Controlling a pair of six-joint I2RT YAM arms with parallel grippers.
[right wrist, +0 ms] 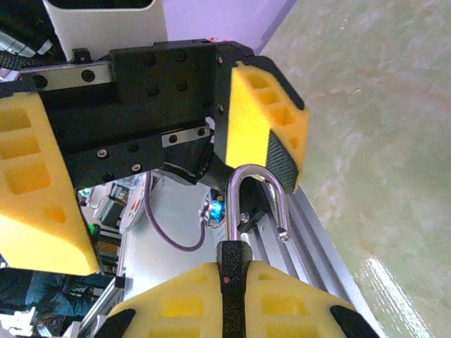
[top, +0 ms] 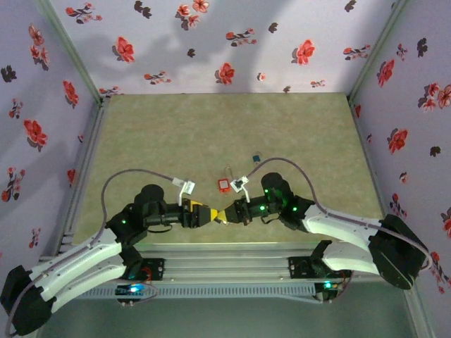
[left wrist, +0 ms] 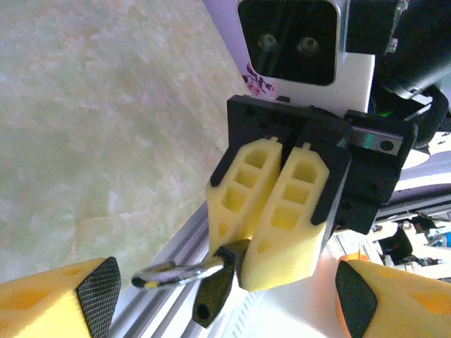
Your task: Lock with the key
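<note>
By near edge: right claw (left wrist: 248, 253) grips black padlock (right wrist: 232, 271) (shackle open).

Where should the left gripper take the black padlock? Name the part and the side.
Probably the steel shackle, coming straight in from the side of the left gripper. The body of the black padlock is clamped in the shut jaws of the right gripper, while the open shackle sticks out free.

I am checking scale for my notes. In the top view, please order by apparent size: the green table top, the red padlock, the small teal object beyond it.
1. green table top, by far.
2 and 3. red padlock and teal object: both tiny, the padlock the bigger.
</note>
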